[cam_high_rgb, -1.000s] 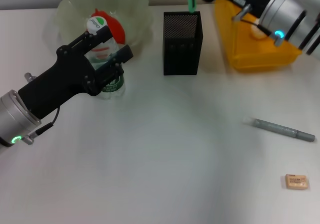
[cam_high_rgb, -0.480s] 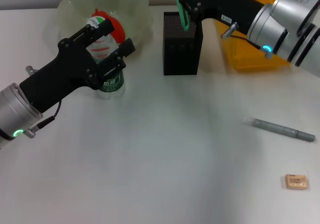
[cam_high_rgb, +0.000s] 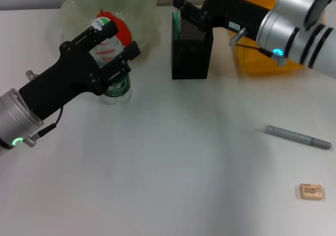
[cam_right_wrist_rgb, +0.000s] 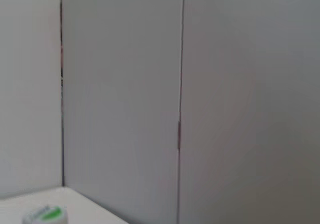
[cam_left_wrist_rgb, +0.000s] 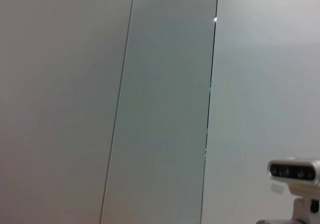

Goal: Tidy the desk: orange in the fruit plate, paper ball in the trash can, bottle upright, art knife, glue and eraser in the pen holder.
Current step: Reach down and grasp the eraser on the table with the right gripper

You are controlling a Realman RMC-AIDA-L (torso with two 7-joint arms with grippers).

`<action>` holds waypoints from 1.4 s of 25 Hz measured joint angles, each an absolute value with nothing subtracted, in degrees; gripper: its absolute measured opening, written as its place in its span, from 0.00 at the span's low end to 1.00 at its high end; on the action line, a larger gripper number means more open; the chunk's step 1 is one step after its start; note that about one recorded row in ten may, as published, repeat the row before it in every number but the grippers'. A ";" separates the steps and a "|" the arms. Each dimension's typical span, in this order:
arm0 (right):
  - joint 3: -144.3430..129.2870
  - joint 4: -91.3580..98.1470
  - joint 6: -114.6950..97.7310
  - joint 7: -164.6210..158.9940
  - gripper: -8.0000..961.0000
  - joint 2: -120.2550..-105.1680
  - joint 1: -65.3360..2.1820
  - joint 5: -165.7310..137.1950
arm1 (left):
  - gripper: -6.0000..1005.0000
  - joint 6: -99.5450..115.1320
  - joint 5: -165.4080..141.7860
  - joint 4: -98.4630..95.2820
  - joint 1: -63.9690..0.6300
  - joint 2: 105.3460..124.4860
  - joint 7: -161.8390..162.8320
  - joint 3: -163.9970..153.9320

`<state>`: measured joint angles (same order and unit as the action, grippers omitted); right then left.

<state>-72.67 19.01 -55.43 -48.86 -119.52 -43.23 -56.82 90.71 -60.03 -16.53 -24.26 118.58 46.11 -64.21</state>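
Note:
The clear bottle (cam_high_rgb: 111,62) stands upright in front of the fruit plate (cam_high_rgb: 144,4); its green-and-white cap (cam_right_wrist_rgb: 44,215) also shows in the right wrist view. My left gripper (cam_high_rgb: 116,45) is open and straddles the bottle, one finger on each side. The orange (cam_high_rgb: 125,32) lies in the fruit plate. My right gripper (cam_high_rgb: 185,11) hovers over the black mesh pen holder (cam_high_rgb: 192,52), opening to let go of a slim green tool (cam_high_rgb: 177,23) that dips into the holder's left side. A grey pen-shaped tool (cam_high_rgb: 298,137) and the eraser (cam_high_rgb: 311,191) lie on the desk at the right. The paper ball is hidden.
The yellow trash can (cam_high_rgb: 262,62) stands behind the right arm, right of the pen holder, and is mostly covered by it. White desk stretches across the middle and front. Both wrist views show mostly grey wall panels.
My right gripper has come down and slightly left over the pen holder and lowered the green tool into it. The left gripper shifted slightly; the bottle stayed put.

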 joint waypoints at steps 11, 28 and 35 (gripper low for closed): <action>-71.67 72.75 -74.50 -110.57 0.55 -119.28 -24.88 -115.41 | 0.66 90.79 -60.02 -16.52 -24.05 118.56 45.87 -63.96; -63.85 84.17 -117.04 -114.68 0.55 -118.95 -30.84 -148.68 | 0.66 90.40 -60.05 -16.91 -24.99 118.66 45.87 -63.99; -70.59 83.22 -115.96 -115.35 0.54 -119.44 -30.21 -155.18 | 0.66 90.09 -60.03 -17.07 -25.00 118.65 45.51 -63.98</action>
